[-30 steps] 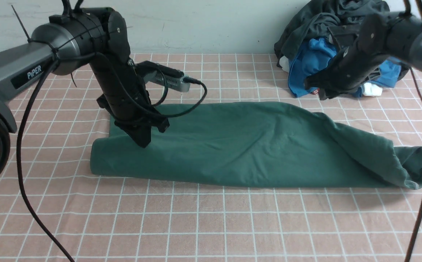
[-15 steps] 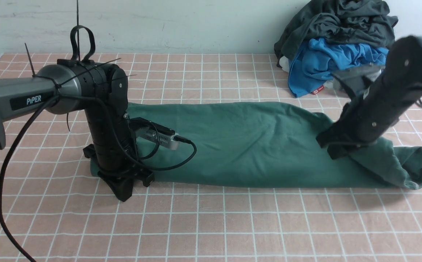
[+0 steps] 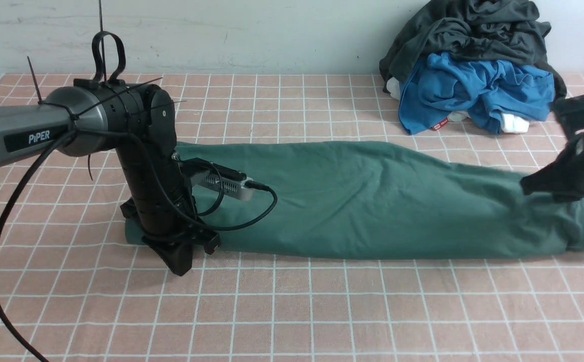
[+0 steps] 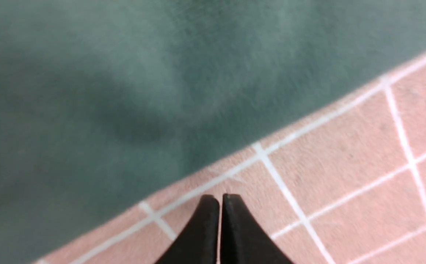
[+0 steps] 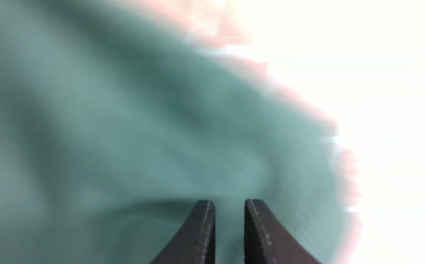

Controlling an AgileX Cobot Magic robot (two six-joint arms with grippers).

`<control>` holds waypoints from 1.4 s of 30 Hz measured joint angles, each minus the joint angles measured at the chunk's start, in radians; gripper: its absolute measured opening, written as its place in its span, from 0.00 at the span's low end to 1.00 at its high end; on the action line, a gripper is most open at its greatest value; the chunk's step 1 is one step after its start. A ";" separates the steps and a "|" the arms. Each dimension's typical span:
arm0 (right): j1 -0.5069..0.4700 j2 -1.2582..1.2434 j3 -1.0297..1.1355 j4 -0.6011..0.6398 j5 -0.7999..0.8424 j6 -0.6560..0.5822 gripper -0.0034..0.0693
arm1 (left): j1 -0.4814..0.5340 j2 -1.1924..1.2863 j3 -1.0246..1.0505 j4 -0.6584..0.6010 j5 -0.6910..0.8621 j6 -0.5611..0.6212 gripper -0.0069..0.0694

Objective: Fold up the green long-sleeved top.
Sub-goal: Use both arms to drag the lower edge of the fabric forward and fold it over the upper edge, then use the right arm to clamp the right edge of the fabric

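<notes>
The green long-sleeved top (image 3: 362, 201) lies folded in a long flat band across the checked tablecloth; its logo, neck tag and sleeves are hidden. My left gripper (image 3: 181, 269) is shut and empty, its tip on the cloth just in front of the band's near left edge; the left wrist view shows it (image 4: 220, 198) beside the green fabric (image 4: 124, 73). My right gripper (image 3: 525, 187) is low over the band's right end. In the right wrist view its jaws (image 5: 229, 203) stand a little apart against the green fabric (image 5: 124, 128), holding nothing that I can see.
A pile with a dark charcoal-grey garment (image 3: 473, 30) and a bright blue garment (image 3: 473, 90) sits at the back right against the wall. The pink checked tablecloth (image 3: 292, 311) stretches in front of the band. The left arm's cable hangs over the band's left part.
My right gripper came down from the clothes pile and swept right along the top; the crumpled right end now lies flat. My left gripper moved from the fabric to the tablecloth in front.
</notes>
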 joint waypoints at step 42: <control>-0.101 -0.004 0.148 0.359 -0.030 -0.232 0.42 | 0.030 0.018 0.001 0.084 -0.130 -0.064 0.09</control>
